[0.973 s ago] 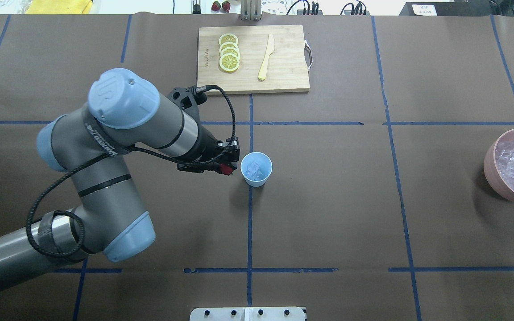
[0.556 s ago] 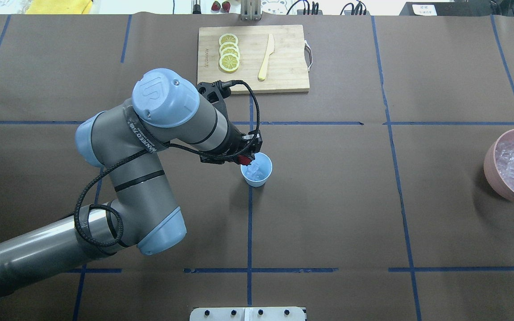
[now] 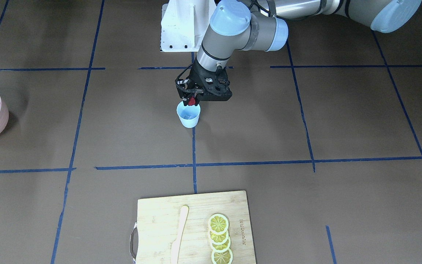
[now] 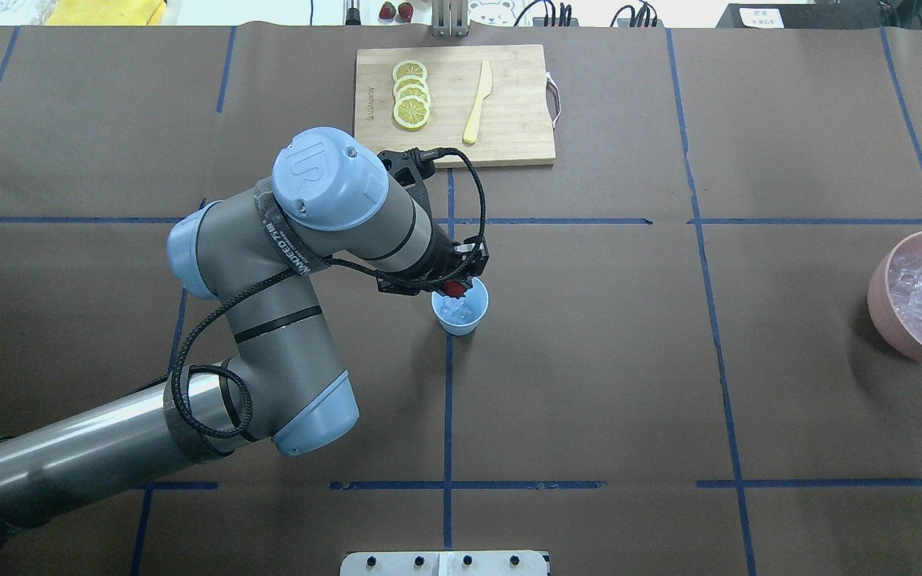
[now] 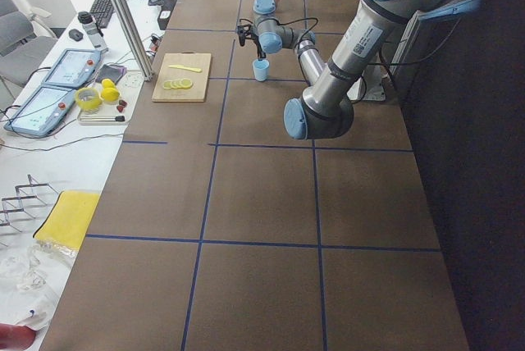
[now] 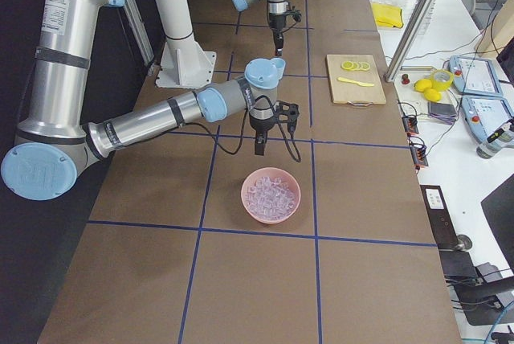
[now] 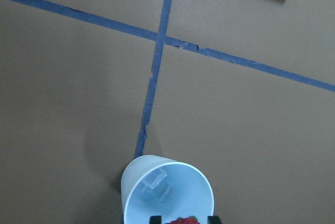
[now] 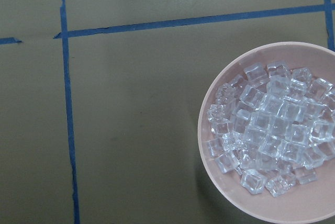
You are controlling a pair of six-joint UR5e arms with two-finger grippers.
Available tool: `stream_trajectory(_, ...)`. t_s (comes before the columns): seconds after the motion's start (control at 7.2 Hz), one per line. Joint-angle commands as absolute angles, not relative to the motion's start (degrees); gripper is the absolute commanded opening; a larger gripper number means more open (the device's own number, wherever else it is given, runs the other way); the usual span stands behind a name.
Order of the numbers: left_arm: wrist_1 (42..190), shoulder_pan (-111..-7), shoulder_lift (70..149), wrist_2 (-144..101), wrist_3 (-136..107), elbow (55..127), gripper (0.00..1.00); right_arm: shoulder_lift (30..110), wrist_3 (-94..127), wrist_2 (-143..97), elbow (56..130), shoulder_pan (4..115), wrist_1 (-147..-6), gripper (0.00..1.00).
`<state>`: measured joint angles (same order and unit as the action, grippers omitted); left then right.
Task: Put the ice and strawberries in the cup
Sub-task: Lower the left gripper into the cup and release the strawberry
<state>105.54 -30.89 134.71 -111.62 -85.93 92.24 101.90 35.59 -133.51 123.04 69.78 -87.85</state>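
- The cup is smooth light-blue plastic, tapered, with a thin round rim; it stands upright on a blue tape line on the matte brown table cover.
- A few clear, glassy ice cubes lie on the cup's floor.
- The left gripper is black and hangs just above the cup's rim. Its two fingertips are pinched on a small red strawberry, which is over the edge of the cup's mouth.
- Well apart from the cup, on the robot's right, a round pink bowl holds a heap of wet-looking cubes.
- The right gripper hangs over the cup-side rim of that bowl; its jaws are fully open.
- Beyond the cup, away from the robot, lies a rectangular pale bamboo board. It bears overlapping yellow lemon slices and a slim pale knife.
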Motion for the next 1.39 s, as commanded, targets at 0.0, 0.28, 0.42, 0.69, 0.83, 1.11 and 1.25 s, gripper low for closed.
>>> stream_trajectory(0.0, 105.6, -30.8, 134.8, -111.6, -85.7, 91.8, 0.64, 102.0, 35.6, -133.5, 123.0, 69.8, -87.9, 0.99)
stream_trajectory(0.28, 105.6, -30.6, 134.9, -110.7, -84.6, 91.4, 0.72, 102.0, 35.6, -133.5, 123.0, 69.8, -87.9, 0.99)
stream_trajectory(0.42, 105.6, -30.4, 134.9, -110.7, -84.2, 91.5, 0.72, 102.0, 35.6, -133.5, 122.9, 69.8, -87.9, 0.99)
stream_trajectory(0.69, 105.0, -30.6, 134.2, -110.8, -83.9, 93.6, 0.73, 102.0, 35.2, -133.5, 122.7, 70.0, -87.9, 0.99)
stream_trajectory(0.83, 104.9, -31.4, 130.7, -111.1, -81.7, 96.2, 0.73, 102.8, 30.0, -133.6, 122.3, 71.3, -88.5, 0.99)
stream_trajectory(1.11, 102.2, -33.3, 118.4, -111.2, -69.9, 107.4, 0.72, 103.3, 23.8, -133.8, 120.5, 74.6, -89.5, 0.99)
stream_trajectory(1.25, 99.5, -35.5, 112.6, -111.3, -62.3, 113.3, 0.72, 103.1, 18.2, -133.9, 119.0, 77.3, -90.7, 0.99)
